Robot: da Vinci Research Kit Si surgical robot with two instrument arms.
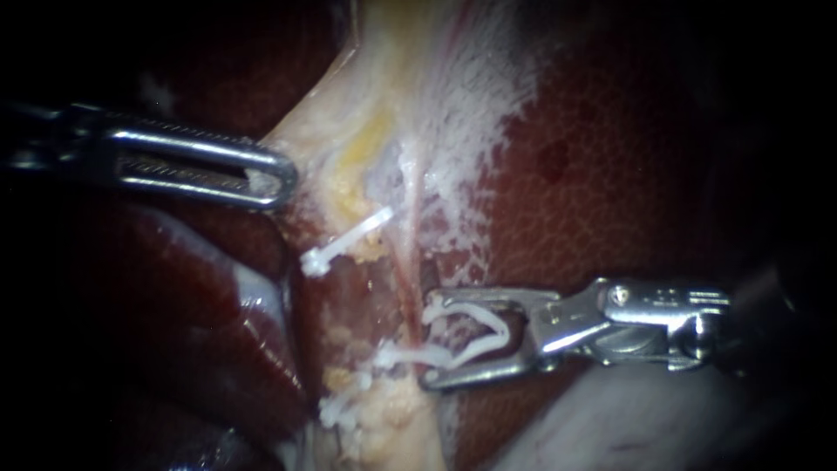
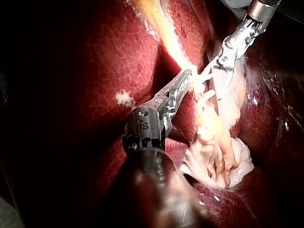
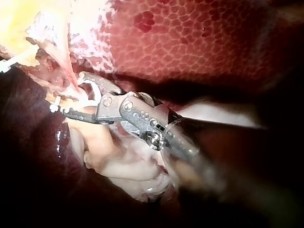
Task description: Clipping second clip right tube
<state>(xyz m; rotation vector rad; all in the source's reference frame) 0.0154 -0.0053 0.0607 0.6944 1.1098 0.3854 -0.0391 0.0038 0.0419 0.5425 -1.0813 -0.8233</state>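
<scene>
Advice first: the white clip (image 1: 488, 327) should sit square across the right tube (image 1: 403, 279), taking its whole width and clear of the set clip (image 1: 410, 356), before any squeeze.

Endoscope view: at lower right, the right instrument (image 1: 432, 340) has its jaws wide apart, both cradling the open white clip, whose mouth meets the tube at centre. At upper left, the left instrument (image 1: 281, 174) has its jaws closed on pale tissue (image 1: 349, 131).

Left wrist view: the left instrument pinches tissue, with the right instrument just ahead.

Right wrist view: the tube seems to enter the clip's mouth.
</scene>
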